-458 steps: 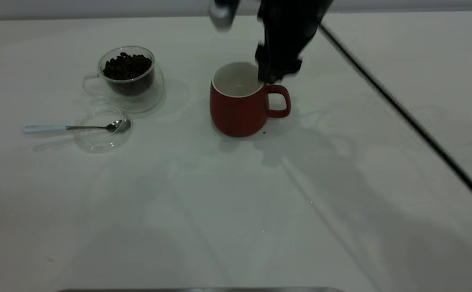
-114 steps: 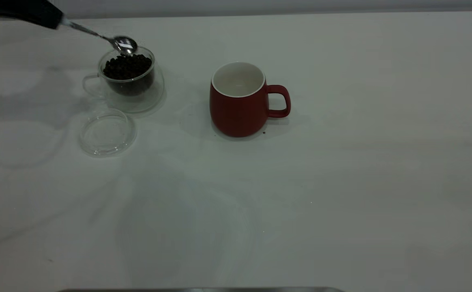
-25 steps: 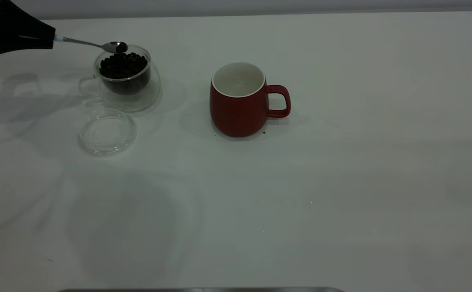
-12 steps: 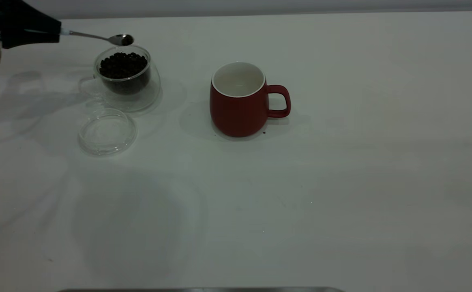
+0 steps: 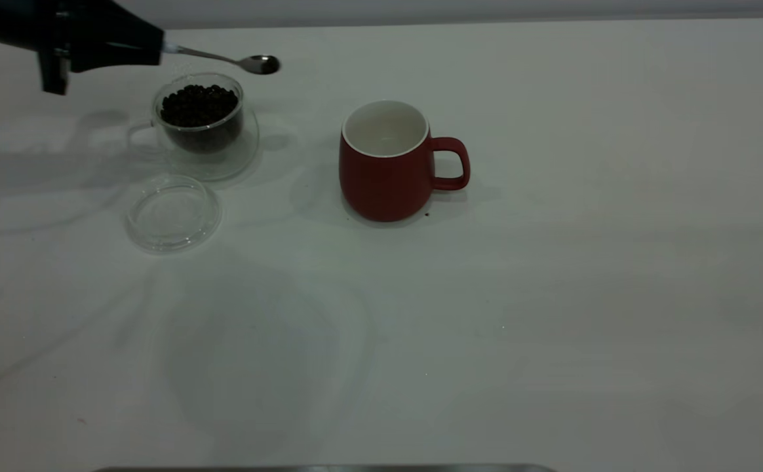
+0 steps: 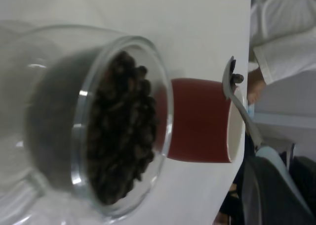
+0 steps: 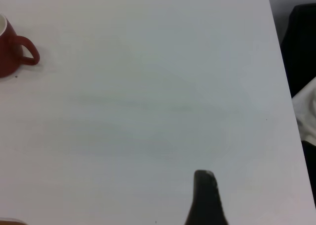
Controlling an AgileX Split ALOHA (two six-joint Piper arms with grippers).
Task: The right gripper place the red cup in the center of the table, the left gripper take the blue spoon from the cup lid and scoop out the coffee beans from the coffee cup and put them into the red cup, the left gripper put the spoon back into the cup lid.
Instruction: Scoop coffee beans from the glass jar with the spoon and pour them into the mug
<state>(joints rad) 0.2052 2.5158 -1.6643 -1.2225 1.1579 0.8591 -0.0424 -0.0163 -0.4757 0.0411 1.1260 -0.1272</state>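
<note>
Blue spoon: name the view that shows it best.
Exterior view: the blue spoon juts from the left gripper between coffee cup and red cup. Left wrist shows its bowl edge-on; right wrist, nothing.

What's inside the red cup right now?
The red cup shows only a bare white inside, no beans; its near inner wall is hidden. The spoon hasn't reached it.

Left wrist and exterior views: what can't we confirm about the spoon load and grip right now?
- Bean count in the blue spoon: bowl too small in the exterior view; left wrist shows it edge-on with at least two beans.
- Spoon handle: hidden inside the left claw.
- Right claw: only one fingertip shows in the right wrist view.
</note>
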